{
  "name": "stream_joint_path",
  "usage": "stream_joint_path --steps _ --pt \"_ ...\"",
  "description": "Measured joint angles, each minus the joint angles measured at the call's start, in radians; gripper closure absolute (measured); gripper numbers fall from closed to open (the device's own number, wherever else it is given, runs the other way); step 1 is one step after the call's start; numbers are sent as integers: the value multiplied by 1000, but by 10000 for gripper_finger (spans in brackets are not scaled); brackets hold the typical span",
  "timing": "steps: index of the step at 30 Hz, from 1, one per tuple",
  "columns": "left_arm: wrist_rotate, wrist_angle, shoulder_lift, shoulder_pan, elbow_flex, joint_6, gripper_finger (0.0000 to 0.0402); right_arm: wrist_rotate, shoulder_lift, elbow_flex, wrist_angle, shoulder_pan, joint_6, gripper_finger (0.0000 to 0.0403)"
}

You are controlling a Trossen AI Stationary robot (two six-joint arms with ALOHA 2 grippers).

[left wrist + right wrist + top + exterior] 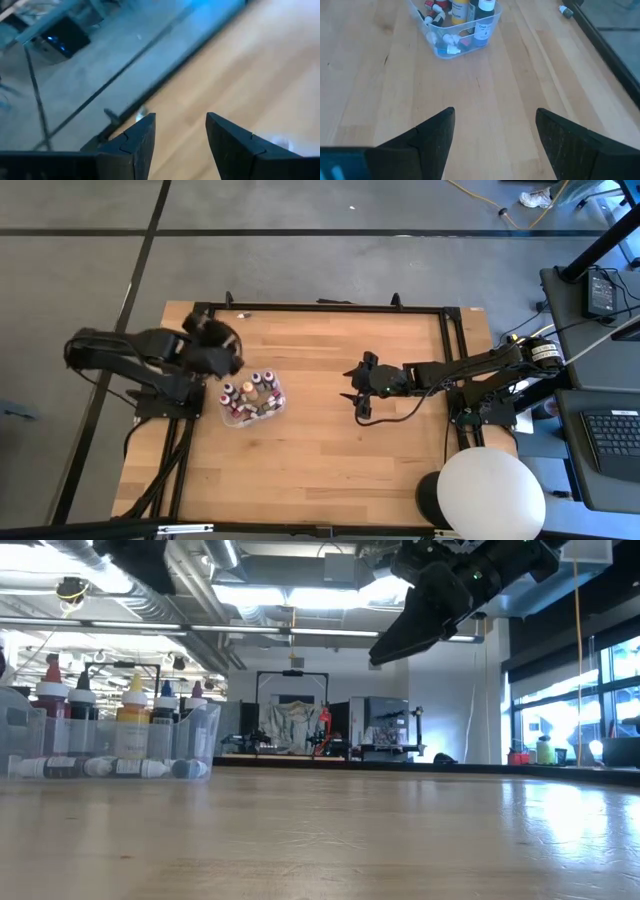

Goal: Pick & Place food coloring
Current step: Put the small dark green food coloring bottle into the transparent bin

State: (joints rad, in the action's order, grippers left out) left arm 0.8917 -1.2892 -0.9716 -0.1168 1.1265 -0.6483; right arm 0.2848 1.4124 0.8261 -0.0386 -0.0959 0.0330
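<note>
While the left arm's body blurs together in the high view, its gripper hangs over the counter's left part, just beyond the tray toward the far edge; its own wrist view shows the two fingers parted with bare wood and the counter's dark frame between them and nothing held, though that picture is smeared and a pale shape near one fingertip cannot be made out. The clear tray sits left of centre and holds the food coloring: small bottles packed together, some upright with red, yellow and dark bodies under white or dark caps, others lying flat along the tray's floor. In the low view the tray is cut off at the picture's left edge, so how many bottles it holds cannot be counted, and the labels are too small to read. One more tiny item lies alone near the far rail, well apart from the tray; the right wrist view shows it as a small white-tipped thing beside the frame, too small to identify. Right of centre, the right gripper hovers above bare wood, pointing toward the tray, its fingers spread wide and empty. In the low view only part of that arm shows, its fingertips indistinct against the ceiling lights.
</note>
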Motion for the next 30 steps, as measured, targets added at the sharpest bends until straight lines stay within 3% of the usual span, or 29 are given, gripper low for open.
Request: stream_joint_path --steps 3,8,12,15,20,24,26,30 --pt "65 106 44 50 -13 3 231 1 0 0 4 0 -34 123" --pt "87 118 65 78 -13 -105 235 2 0 0 4 0 -121 123" --pt "141 160 43 136 -13 -21 233 1 0 0 -2 0 -132 123" --pt "-25 254 30 270 -13 82 231 0 0 0 -5 6 -121 123" --pt "-335 438 -15 596 -14 331 234 0 0 0 -6 21 -120 123" --pt "-746 512 -89 889 -14 408 234 0 0 0 -7 29 -120 123" --pt "-891 545 -153 999 -13 467 232 0 0 0 -7 34 -122 123" --pt "-947 564 -295 1111 -14 523 231 -1 0 0 -11 41 -123 123"
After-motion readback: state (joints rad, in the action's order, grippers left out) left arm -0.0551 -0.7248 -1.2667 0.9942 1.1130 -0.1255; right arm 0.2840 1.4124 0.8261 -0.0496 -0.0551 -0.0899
